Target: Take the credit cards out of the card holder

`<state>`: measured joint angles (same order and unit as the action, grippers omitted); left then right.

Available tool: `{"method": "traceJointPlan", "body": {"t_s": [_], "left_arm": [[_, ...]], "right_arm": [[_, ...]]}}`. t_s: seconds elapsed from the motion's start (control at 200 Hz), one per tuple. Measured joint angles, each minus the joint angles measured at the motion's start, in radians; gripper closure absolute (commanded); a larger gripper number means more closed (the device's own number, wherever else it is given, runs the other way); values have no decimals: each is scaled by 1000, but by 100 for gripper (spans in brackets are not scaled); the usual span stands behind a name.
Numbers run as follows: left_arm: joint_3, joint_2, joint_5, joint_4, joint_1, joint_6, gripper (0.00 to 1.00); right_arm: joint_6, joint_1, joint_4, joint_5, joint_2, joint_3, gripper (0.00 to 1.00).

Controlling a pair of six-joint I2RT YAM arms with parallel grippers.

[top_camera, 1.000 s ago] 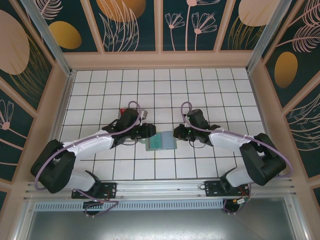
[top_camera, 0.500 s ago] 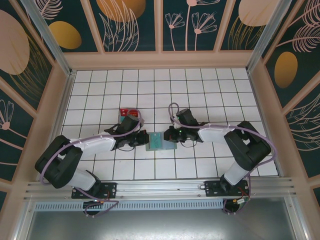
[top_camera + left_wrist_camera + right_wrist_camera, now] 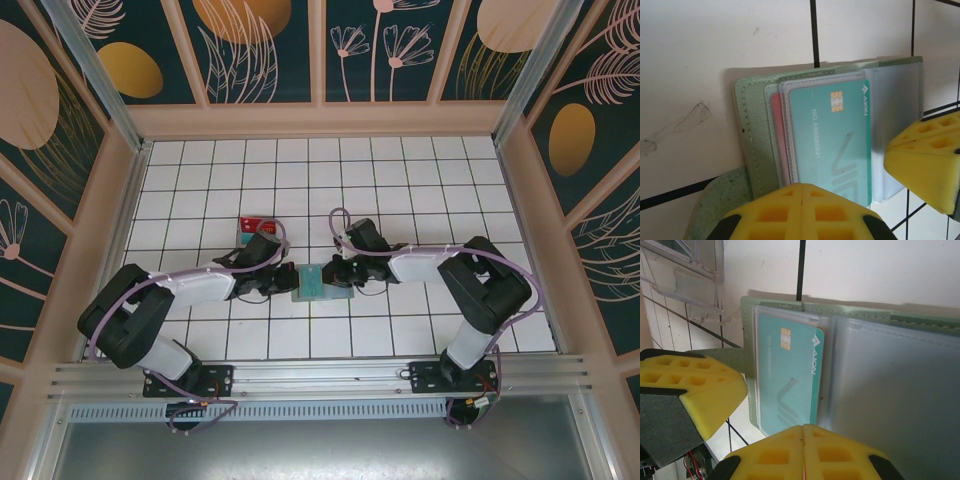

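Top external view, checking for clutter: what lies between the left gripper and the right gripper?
The open card holder, with a teal card in its sleeve, lies between the left gripper and right gripper, seen in the top external view.

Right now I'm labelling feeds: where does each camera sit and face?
Top: above and behind the bases, facing down on the table; both arms show.
Left wrist: on that arm, facing the wallet; left end effector below.
Right wrist: on that arm, facing the wallet; right end effector below.
Shared: both wrist views hold the teal card.
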<state>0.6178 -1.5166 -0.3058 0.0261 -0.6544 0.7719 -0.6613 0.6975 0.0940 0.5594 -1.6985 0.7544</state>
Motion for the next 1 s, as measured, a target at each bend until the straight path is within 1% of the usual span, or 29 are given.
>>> {"method": "traceJointPlan", "body": {"t_s": [0.235,0.35,0.736,0.801,0.861,1.001], "left_arm": [[0,-18,0,12,0,3,94],[0,-23,0,23,0,4,95],[0,-37,0,25,-6,4,97],[0,-37,0,25,-6,4,98],[0,-37,1,25,-6,4,100],[1,-38,4,22,-6,5,100]], "right_arm": [[0,6,0,4,-14,3,90],[0,8,0,4,-19,3,86],[0,10,0,10,-40,11,86],[1,9,0,11,-43,13,90],[-1,9,-3,10,-45,14,100],[3,8,-6,6,-45,14,100]]}}
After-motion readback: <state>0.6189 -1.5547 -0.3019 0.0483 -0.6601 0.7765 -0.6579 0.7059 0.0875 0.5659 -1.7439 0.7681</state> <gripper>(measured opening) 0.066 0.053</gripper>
